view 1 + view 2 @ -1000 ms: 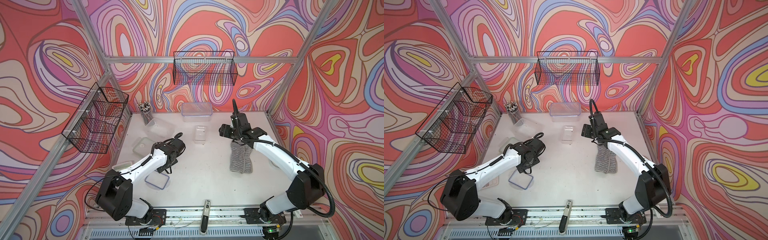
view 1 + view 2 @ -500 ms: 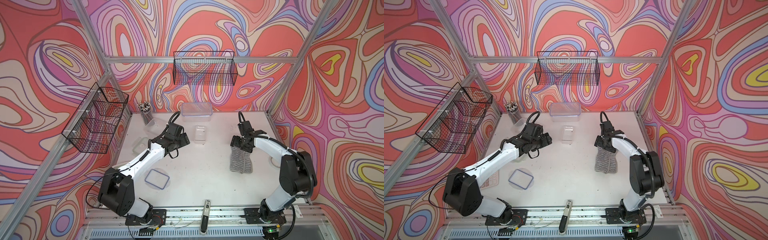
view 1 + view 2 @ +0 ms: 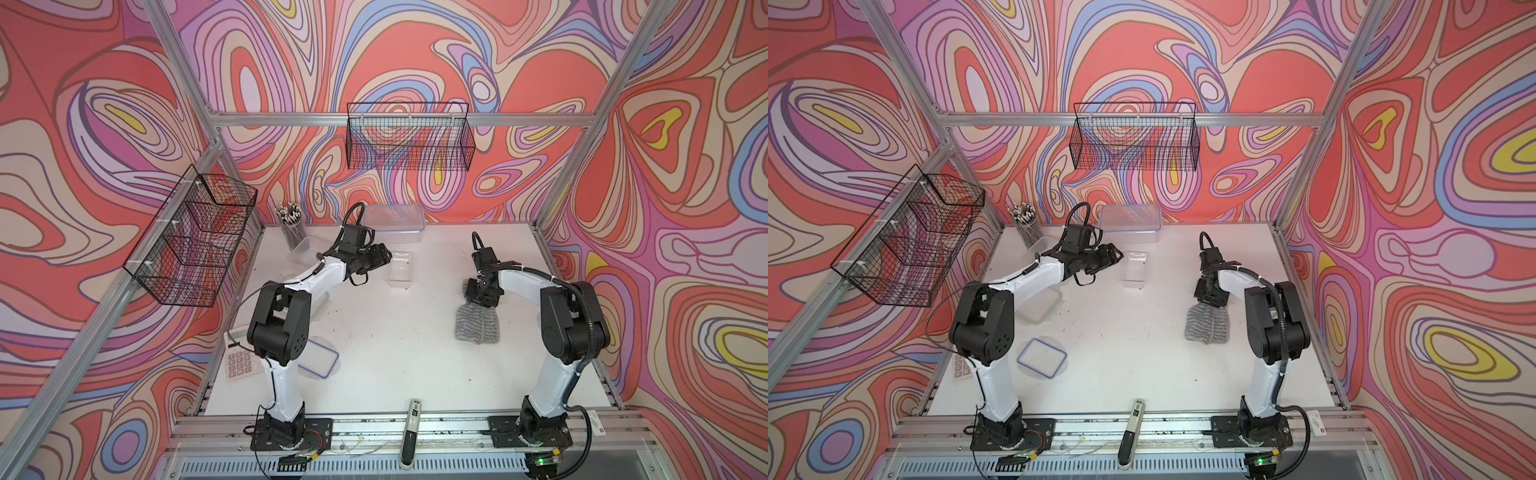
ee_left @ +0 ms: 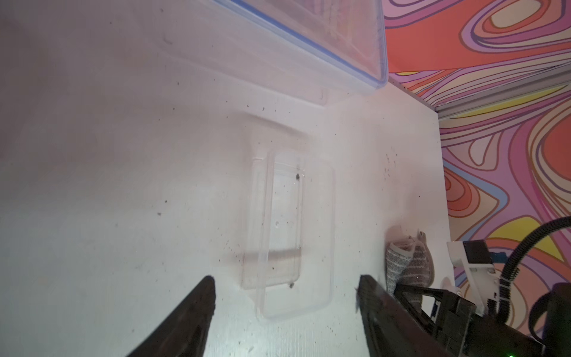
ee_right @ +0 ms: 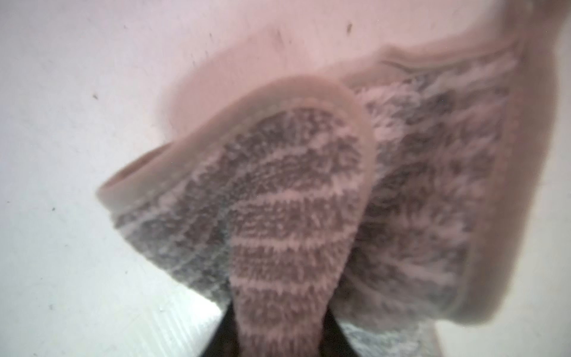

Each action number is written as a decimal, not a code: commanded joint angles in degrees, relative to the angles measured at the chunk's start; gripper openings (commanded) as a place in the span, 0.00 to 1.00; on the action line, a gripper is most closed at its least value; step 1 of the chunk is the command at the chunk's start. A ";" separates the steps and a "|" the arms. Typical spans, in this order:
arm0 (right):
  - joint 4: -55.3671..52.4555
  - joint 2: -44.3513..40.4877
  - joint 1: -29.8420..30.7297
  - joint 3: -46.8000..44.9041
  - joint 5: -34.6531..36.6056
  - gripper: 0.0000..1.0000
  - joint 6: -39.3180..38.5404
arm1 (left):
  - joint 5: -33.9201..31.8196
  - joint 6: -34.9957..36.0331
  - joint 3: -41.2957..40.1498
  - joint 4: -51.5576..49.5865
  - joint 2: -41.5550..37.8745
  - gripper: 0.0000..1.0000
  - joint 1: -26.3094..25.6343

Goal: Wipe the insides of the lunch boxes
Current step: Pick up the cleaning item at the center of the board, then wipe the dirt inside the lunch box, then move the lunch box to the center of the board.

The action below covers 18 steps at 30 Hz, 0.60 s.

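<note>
A small clear lunch box (image 3: 401, 268) (image 3: 1136, 270) (image 4: 290, 228) stands open mid-table, specks of dirt inside. My left gripper (image 3: 384, 255) (image 3: 1117, 253) (image 4: 285, 279) hovers just left of it, open and holding nothing. The large lunch box (image 3: 394, 222) (image 3: 1130, 220) (image 4: 309, 46) sits by the back wall under a blue-rimmed lid. Another clear lunch box (image 3: 306, 246) stands open beside the pen cup. My right gripper (image 3: 482, 297) (image 3: 1212, 300) (image 5: 278, 340) is shut on a fold of the grey striped cloth (image 3: 478, 328) (image 3: 1208, 328) (image 5: 293, 216), which lies on the table.
A blue-rimmed lid (image 3: 320, 361) (image 3: 1042, 357) lies front left near a calculator (image 3: 239, 361). A frosted lid (image 3: 1038, 309) lies under the left arm. The mesh pen cup (image 3: 291, 226) is back left. Wire baskets (image 3: 409, 137) hang on the walls.
My left gripper swung from the front-left lid toward the back, up to the small lunch box. My right gripper dropped onto the cloth's far end and shut on it.
</note>
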 commanded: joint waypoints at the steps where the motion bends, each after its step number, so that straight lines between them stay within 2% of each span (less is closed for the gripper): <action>1: 0.55 -1.71 0.02 1.65 -3.86 0.00 -0.53 | 1.61 4.00 2.88 -2.36 3.03 0.71 -0.02; 6: 2.90 -8.60 0.11 4.97 -7.75 0.00 -0.60 | 1.26 5.40 4.80 -3.66 5.64 0.62 -0.01; 11: 11.07 -13.90 1.15 6.30 -13.64 0.00 0.33 | 2.70 5.40 3.93 -1.67 6.59 0.54 -0.21; 18: 22.57 -13.85 5.21 9.12 -18.81 0.00 0.40 | 3.26 5.21 6.57 -2.60 10.10 0.48 -1.31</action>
